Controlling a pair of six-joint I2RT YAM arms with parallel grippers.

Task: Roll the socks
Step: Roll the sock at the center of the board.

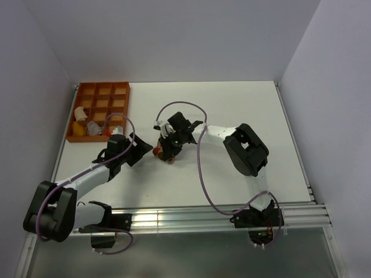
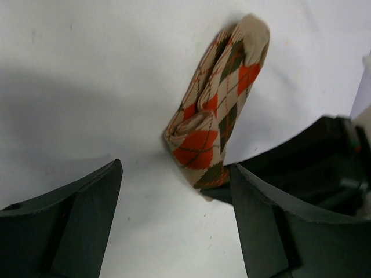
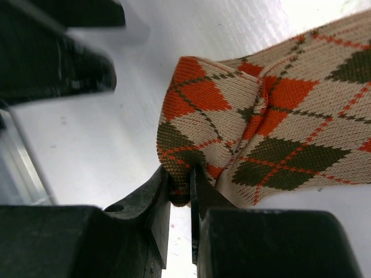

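Observation:
A tan sock with red and brown argyle diamonds (image 2: 217, 110) lies folded over itself on the white table, small in the top view (image 1: 164, 152). My right gripper (image 3: 180, 176) is shut on a fold at the sock's (image 3: 261, 133) edge, with fabric pinched between its two black fingers. In the top view it (image 1: 168, 146) reaches in from the right. My left gripper (image 2: 174, 179) stands open just short of the sock's near end, nothing between its fingers. From above it (image 1: 145, 149) sits directly left of the sock. Only this one sock lies outside the tray.
An orange compartment tray (image 1: 119, 88) stands at the back left, with small white, yellow and orange items in its near cells. A metal rail (image 1: 191, 217) runs along the table's front edge. The right arm's purple cable loops over the middle of the table.

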